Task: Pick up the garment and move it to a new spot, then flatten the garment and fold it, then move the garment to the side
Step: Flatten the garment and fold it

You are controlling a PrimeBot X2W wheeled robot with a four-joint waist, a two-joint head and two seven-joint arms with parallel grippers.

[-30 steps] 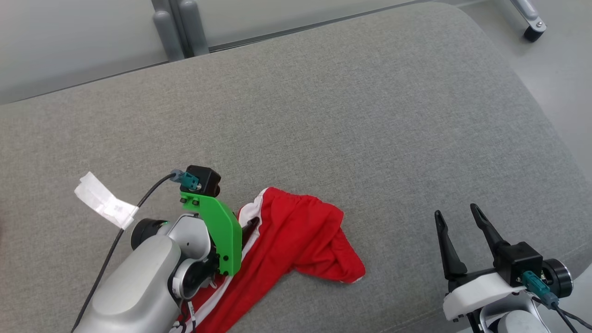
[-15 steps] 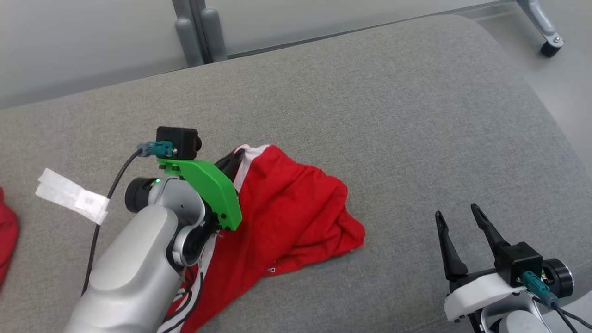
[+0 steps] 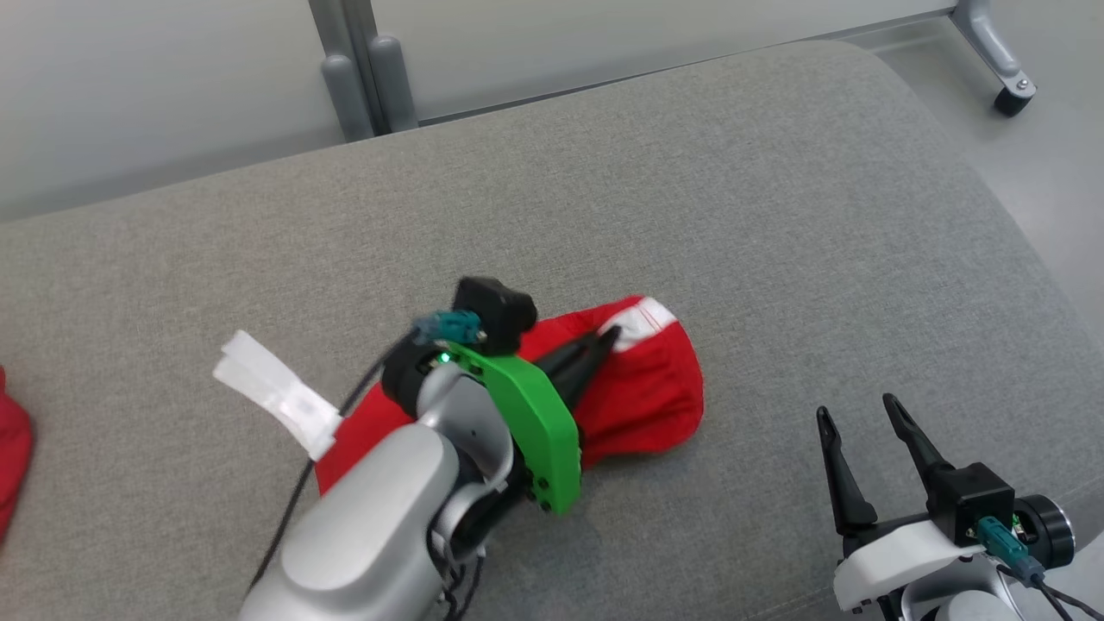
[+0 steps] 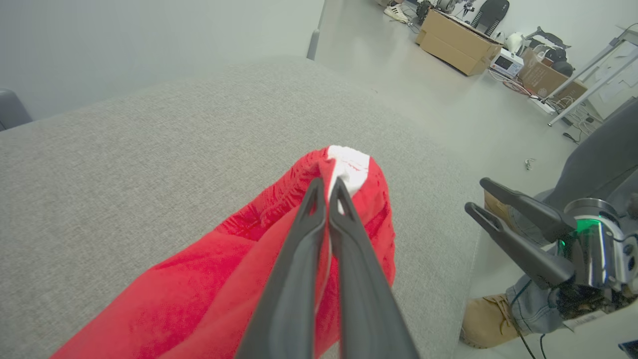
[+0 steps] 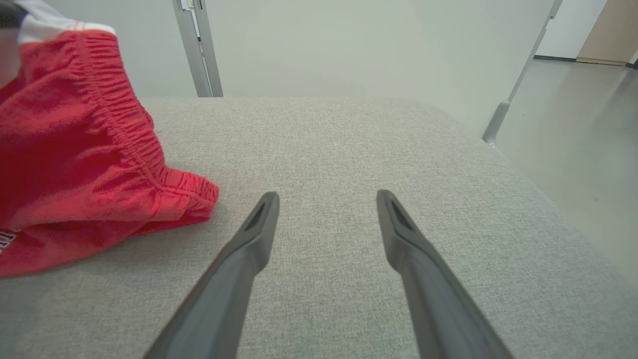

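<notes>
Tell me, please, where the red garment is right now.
In the head view, the red garment sits low and central on the grey cushion, its white-trimmed edge pinched by the left gripper; the open right gripper stands apart to its right.

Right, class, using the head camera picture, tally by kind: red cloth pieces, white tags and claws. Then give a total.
Red cloth pieces: 2, the garment and a second cloth at the left edge
White tags: 1, the tag
Claws: 2, the left claw and the right claw
Total: 5
</notes>
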